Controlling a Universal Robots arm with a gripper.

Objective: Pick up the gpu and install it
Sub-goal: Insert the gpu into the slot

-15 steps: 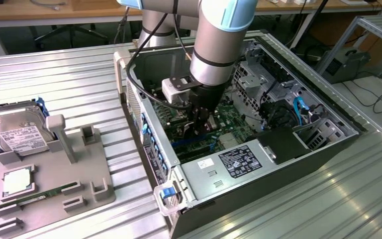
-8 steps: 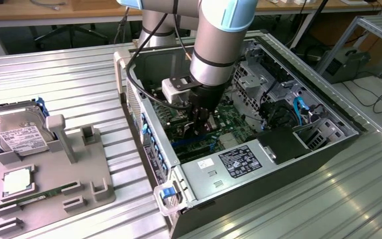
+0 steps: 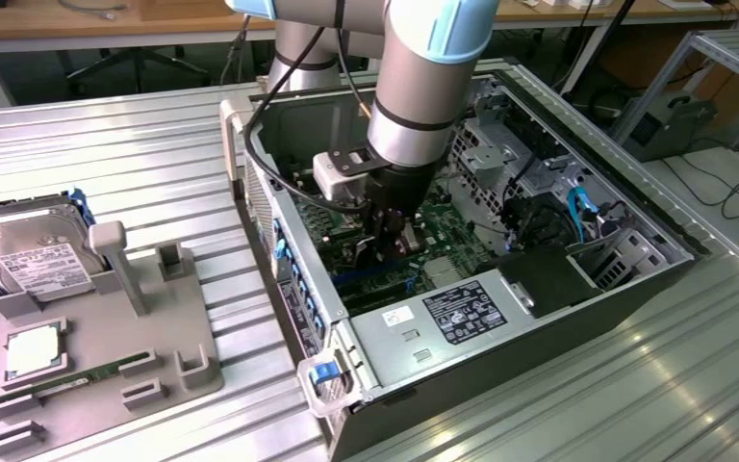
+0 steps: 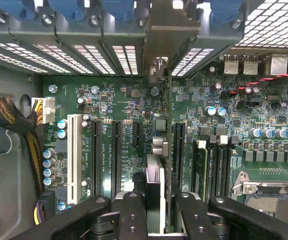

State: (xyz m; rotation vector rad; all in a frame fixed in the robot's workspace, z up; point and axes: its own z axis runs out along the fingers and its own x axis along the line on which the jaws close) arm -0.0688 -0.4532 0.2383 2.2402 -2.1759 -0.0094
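Inside the open computer case [image 3: 575,289] on the ribbed metal worktop [image 3: 126,154], the gripper [image 4: 156,210] grasps the gpu [image 4: 156,150] edge-on above the motherboard [image 4: 119,105].

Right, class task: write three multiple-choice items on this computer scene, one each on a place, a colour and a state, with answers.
1. The hard drive lies: A on the grey tray; B on the floor; C on a shelf.
2. The circuit board in the case is: A red; B green; C white.
3. The hand is: A open above the tray; B resting on the hard drive; C shut on the graphics card.
Answers: 1 A, it lies on the tray beside the case. 2 B, its surface is green. 3 C, the card is clamped edge-on in it.
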